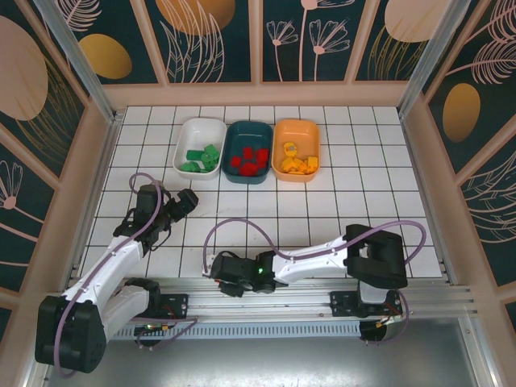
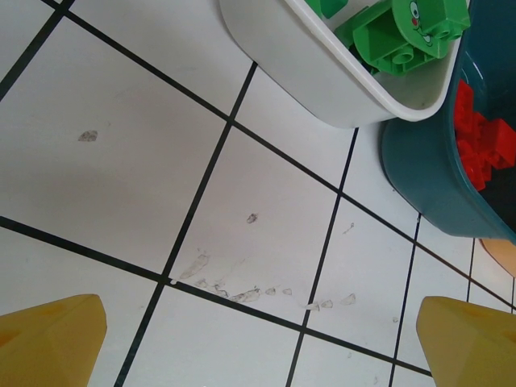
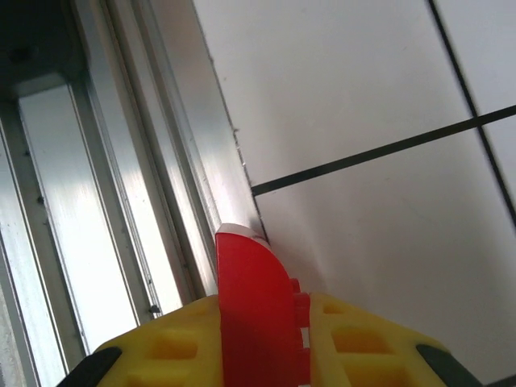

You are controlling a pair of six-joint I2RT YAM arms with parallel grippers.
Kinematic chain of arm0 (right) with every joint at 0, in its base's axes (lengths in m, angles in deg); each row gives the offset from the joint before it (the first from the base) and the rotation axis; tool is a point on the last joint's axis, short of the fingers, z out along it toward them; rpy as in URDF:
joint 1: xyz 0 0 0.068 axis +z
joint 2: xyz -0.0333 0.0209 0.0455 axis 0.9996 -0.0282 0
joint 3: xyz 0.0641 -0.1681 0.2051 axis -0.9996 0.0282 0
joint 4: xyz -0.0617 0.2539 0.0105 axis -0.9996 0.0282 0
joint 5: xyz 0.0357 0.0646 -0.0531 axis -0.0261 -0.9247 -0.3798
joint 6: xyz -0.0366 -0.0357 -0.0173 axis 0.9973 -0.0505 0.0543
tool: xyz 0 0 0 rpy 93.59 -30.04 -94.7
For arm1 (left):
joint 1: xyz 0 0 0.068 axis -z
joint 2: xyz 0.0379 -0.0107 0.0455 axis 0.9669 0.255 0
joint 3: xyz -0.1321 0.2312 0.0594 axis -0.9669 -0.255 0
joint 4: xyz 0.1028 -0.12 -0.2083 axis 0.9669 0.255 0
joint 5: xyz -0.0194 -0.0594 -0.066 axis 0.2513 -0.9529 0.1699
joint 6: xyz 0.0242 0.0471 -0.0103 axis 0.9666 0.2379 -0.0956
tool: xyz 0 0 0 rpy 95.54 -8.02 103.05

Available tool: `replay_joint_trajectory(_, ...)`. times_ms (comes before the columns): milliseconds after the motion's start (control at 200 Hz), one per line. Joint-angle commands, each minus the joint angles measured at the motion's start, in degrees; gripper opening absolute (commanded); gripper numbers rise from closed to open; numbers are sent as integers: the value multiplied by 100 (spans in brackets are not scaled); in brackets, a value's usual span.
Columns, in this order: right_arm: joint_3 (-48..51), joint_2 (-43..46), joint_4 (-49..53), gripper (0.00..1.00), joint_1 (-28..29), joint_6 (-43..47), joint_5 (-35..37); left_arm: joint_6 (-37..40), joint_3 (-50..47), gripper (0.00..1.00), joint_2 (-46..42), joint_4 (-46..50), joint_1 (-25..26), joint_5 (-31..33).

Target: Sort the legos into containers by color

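one red lego (image 3: 251, 294) sits clenched in the right jaws, well nearer the arms than the dark teal tray (image 1: 229, 149) that holds other reds. it looks light, stiff and slick; a grip across its flat sides suits it. left jaws stand released, near-left of that tray.

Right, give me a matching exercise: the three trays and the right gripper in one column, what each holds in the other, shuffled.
Column one
1 white tray
2 teal tray
3 orange tray
4 right gripper

Column two
A pile of red bricks
B yellow bricks
C single red brick, clamped
D green bricks

Pairs: 1-D, 2-A, 3-B, 4-C.
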Motion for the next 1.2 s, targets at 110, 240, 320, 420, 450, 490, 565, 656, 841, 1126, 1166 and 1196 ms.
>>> replay_joint_trajectory(110,-112,683,-129,4,-981,317,668,-55,59,99,36,-118,-35,101)
replay_joint_trajectory(240,-551,722,-190,4,-2144,483,690,-140,-161,99,63,-482,-30,-112)
replay_joint_trajectory(320,-976,465,-217,4,-2851,448,611,-151,-279,99,85,-687,-30,-257)
replay_joint_trajectory(420,-1487,15,-340,4,-3478,507,483,-93,-349,98,13,-811,-31,-345)
replay_joint_trajectory(450,-1689,-179,-304,4,-3641,516,423,-58,-354,98,-35,-814,-37,-360)
replay_joint_trajectory(490,-1951,-444,-275,4,-3835,582,387,-19,-371,99,-108,-798,-32,-360)
replay_joint_trajectory(565,-2461,-949,-188,4,-4146,656,237,35,-402,98,-250,-732,-30,-346)
replay_joint_trajectory(656,-3140,-1614,16,6,-4401,703,59,91,-443,99,-402,-643,-35,-293)
replay_joint_trajectory(841,-4096,-2434,432,18,-4659,804,-64,251,-412,99,-607,-445,-30,-178)
replay_joint_trajectory(1126,-4289,-2294,435,68,-4702,900,-131,326,-177,99,-745,-289,-33,-34)
replay_joint_trajectory(1166,-4285,-2197,428,71,-4686,892,-117,301,-136,99,-774,-256,-30,42)
replay_joint_trajectory(1196,-4246,-2083,423,73,-4663,891,-59,291,-75,99,-808,-215,-31,138)
